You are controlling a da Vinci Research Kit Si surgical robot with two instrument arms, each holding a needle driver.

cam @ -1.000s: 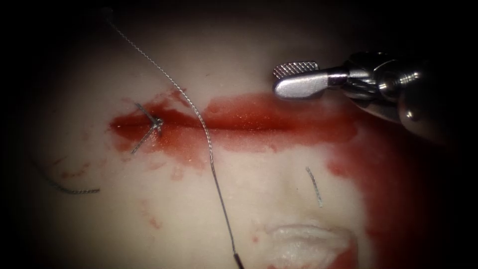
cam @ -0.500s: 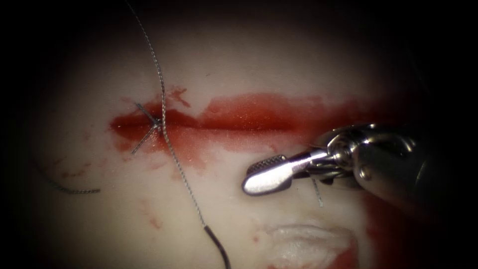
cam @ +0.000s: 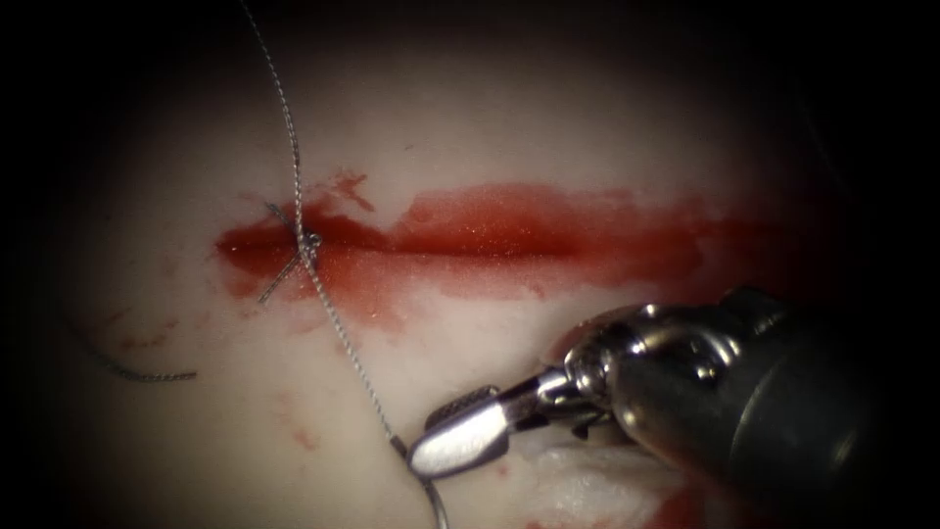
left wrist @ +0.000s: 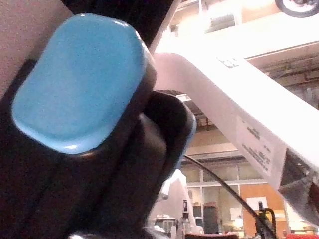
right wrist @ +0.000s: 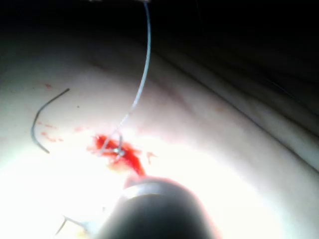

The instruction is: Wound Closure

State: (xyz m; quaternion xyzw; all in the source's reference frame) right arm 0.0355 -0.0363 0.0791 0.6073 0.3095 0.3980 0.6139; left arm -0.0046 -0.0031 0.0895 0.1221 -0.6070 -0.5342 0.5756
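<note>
The cut [cam: 490, 240] runs across the tissue [cam: 509, 127] in a band of red fluid [cam: 627, 257]. Near its left end sits a knot [cam: 309, 241] with two short tails. The thread [cam: 290, 118] comes down from above, passes the knot and meets the needle [cam: 431, 495] below the cut. Only the needle's dark rear end and part of its silver curved body show, and I cannot tell whether it is in the tissue. My right tool [cam: 426, 439] reaches in below the cut, jaws slightly open, tips just beside the needle's thread end and holding nothing. In the right wrist view the thread [right wrist: 142, 84] rises from the knot [right wrist: 117, 149].
A cut piece of thread [cam: 137, 373] lies on the tissue at the far left, below the cut; it is the curved strand [right wrist: 44, 117] in the right wrist view. A pale raised patch of tissue [cam: 587, 480] sits under the right tool's shaft [cam: 725, 402].
The right tool has come from above the cut's right part down and left, ending below the cut by the needle's rear end. The thread has swung left over the knot.
</note>
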